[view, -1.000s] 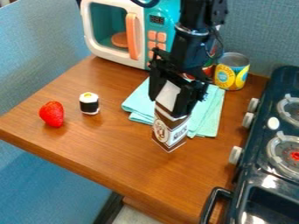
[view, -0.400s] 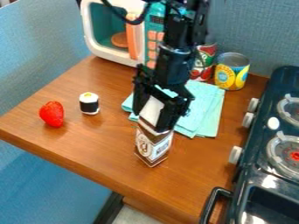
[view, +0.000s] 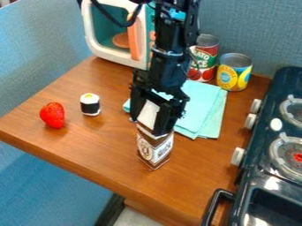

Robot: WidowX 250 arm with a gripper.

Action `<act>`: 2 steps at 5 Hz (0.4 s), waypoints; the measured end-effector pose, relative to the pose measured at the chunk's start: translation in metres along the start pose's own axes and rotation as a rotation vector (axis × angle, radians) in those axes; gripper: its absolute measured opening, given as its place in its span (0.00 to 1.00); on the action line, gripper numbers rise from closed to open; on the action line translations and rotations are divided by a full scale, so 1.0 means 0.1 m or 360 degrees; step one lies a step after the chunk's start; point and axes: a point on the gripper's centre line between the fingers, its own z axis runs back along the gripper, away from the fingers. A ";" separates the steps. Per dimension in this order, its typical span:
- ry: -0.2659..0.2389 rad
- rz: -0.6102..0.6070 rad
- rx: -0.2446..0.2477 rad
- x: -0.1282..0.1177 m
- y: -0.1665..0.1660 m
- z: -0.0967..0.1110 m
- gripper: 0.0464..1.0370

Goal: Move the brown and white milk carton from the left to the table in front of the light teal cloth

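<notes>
Gripper [view: 149,125] fingers are closed on the upper part of a brown-and-white carton [view: 154,148], one finger to either side of its pale sloping top, near the front of the wooden table [view: 112,145]; whether its base touches the wood is hard to tell. It looks like stiff, folded card, probably light if empty, with smooth faces that could slip under a loose grip and edges that might crease under a hard one. Opposite side walls, just below the slope, seem the surest hold, since the slanted top gives flat fingers less to press on. Its label has a pale emblem on one face and a light panel with dark lettering on another. Beyond the turquoise cloth [view: 203,106] stand a can with a red, green and white label [view: 204,57] picturing tomatoes and a can with a yellow-and-blue label [view: 234,73], both printed with lettering. A strawberry [view: 52,115] and a sushi roll [view: 90,104] lie plain and unlabelled off to the side
</notes>
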 end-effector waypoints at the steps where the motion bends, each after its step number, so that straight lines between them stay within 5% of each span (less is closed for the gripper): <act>1: 0.0010 -0.0039 -0.0002 -0.01 0.00 0.00 0.92; 2: 0.0005 -0.0059 -0.0001 -0.01 0.00 0.00 0.96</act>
